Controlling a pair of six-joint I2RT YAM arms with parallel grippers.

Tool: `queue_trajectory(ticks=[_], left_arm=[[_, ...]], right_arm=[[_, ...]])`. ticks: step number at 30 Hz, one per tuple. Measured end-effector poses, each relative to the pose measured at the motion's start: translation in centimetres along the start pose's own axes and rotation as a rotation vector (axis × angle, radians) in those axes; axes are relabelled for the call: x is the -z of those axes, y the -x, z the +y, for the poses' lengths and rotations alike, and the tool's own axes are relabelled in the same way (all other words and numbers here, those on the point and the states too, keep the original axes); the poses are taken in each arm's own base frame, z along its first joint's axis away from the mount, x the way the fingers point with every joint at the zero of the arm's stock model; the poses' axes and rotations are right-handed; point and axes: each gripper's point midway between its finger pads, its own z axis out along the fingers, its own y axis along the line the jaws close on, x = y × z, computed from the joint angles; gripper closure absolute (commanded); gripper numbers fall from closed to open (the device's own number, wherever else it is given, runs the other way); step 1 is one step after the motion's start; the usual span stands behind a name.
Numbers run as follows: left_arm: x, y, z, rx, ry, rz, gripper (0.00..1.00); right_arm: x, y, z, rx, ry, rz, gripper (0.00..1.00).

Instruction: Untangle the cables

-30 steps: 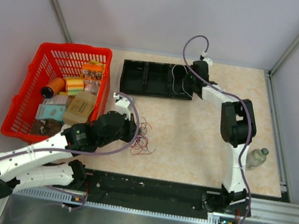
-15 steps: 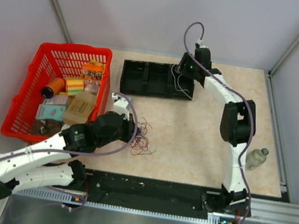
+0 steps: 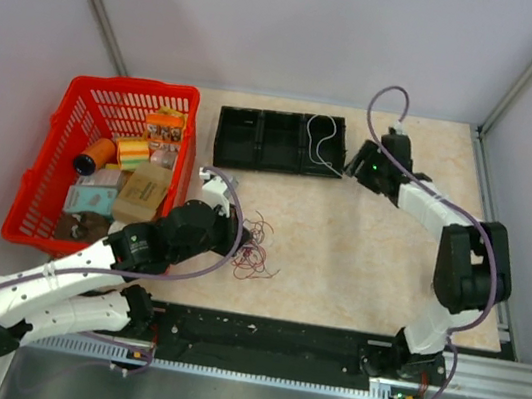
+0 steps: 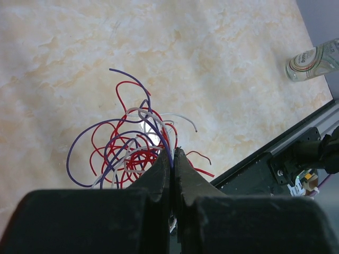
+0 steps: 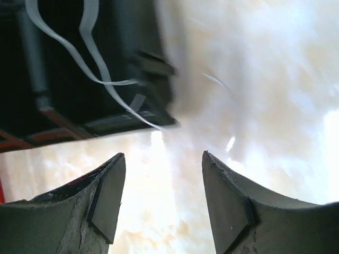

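Note:
The cables [image 3: 255,248] lie as a small tangle of red, white and dark blue strands on the table, in front of my left arm. In the left wrist view the cables [image 4: 127,148] fan out from my left gripper [image 4: 173,154], whose jaws are shut on a dark blue strand at the tangle's edge. From above, the left gripper [image 3: 238,239] touches the tangle's left side. A single white cable [image 3: 323,146] lies in the right end of a black tray [image 3: 256,137]. My right gripper [image 3: 355,163] hangs open and empty just right of that tray. The right wrist view shows this gripper [image 5: 163,156] near the white cable [image 5: 90,42].
A red basket [image 3: 132,84] full of boxes and packets stands at the left. A small clear bottle [image 4: 312,61] lies near the table's front right edge; the right arm hides it from above. The black rail [image 3: 265,336] runs along the near edge.
My right gripper has opened, let go of the white cable over the tray and swung right, off the tray's end. The left gripper has kept its grip and place.

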Motion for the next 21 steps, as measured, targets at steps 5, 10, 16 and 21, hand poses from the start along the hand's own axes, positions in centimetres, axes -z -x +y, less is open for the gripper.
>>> queue_trajectory(ticks=[5,10,16,21], left_arm=[[-0.1,-0.4,0.2,0.0,-0.004,0.005,1.0],[-0.2,-0.5,0.0,0.0,-0.013,0.011,1.0],[-0.2,-0.5,0.0,-0.001,-0.012,0.011,1.0],[-0.2,-0.5,0.0,-0.002,-0.011,0.012,1.0]], right_arm=[[1.4,-3.4,-5.8,-0.352,-0.076,-0.019,0.36],[-0.3,-3.6,-5.5,-0.604,-0.042,-0.057,0.41],[-3.5,-3.8,-6.1,-0.814,-0.025,-0.074,0.48],[-6.2,-2.3,-5.6,-0.91,0.039,-0.089,0.63]])
